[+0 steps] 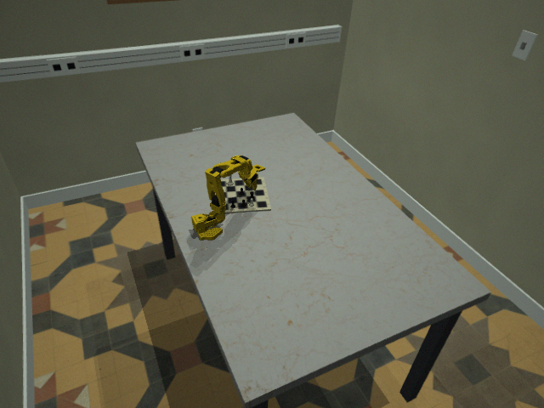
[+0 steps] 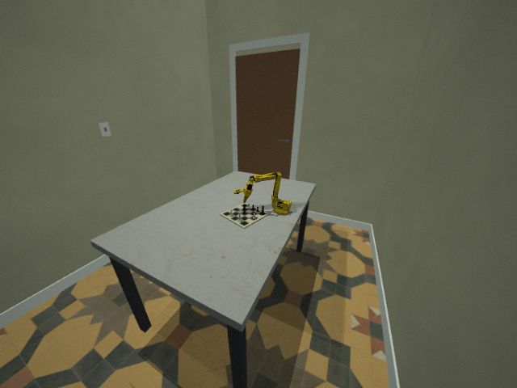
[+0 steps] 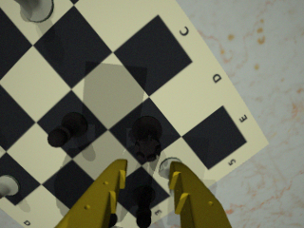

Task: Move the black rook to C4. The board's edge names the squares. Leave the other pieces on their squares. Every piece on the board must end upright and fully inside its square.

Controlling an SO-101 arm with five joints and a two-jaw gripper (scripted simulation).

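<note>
In the wrist view the black rook point(image 3: 144, 137) stands upright on a dark square in row D, one square in from the board's edge. The light square C4 point(image 3: 114, 83) lies beside it, empty and in shadow. My gripper point(image 3: 147, 166) hangs just above the board with its yellow fingers a little apart, and nothing is between them. Their tips are just short of the rook. The chessboard point(image 1: 246, 195) lies on the table, with the arm bent over it; it also shows in the exterior view point(image 2: 245, 214).
A white piece point(image 3: 168, 163) stands right by the right finger. A black piece point(image 3: 143, 209) stands on the board below the fingers. A black pawn point(image 3: 66, 130) stands to the rook's left. White pieces stand at the top left point(image 3: 34, 7) and far left point(image 3: 7, 185).
</note>
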